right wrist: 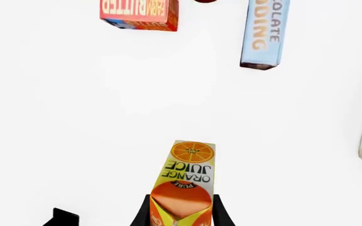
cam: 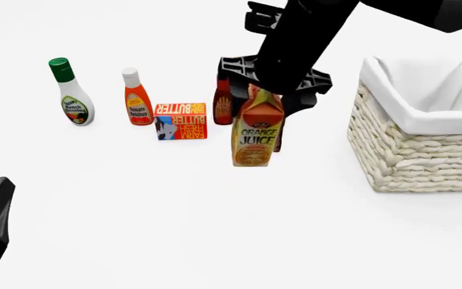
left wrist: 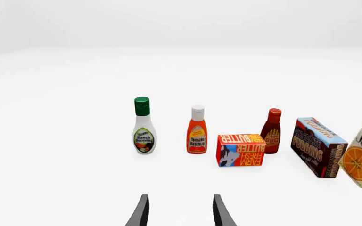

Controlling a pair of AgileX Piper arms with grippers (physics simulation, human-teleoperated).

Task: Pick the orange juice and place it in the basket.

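The right gripper pinches the gabled top of the juice, one finger on each side. The carton hangs upright, apparently clear of the table, left of the basket and apart from it; open white surface lies between them. The basket is square, cream woven wicker, with a smooth white liner folded over its rim. Behind the carton stand a dark red bottle and the pudding box. Further left are the flat butter box, a ketchup bottle and a ranch bottle, in a loose row. The near half of the table is bare. The left gripper has its fingers spread, holding nothing, well short of the row.
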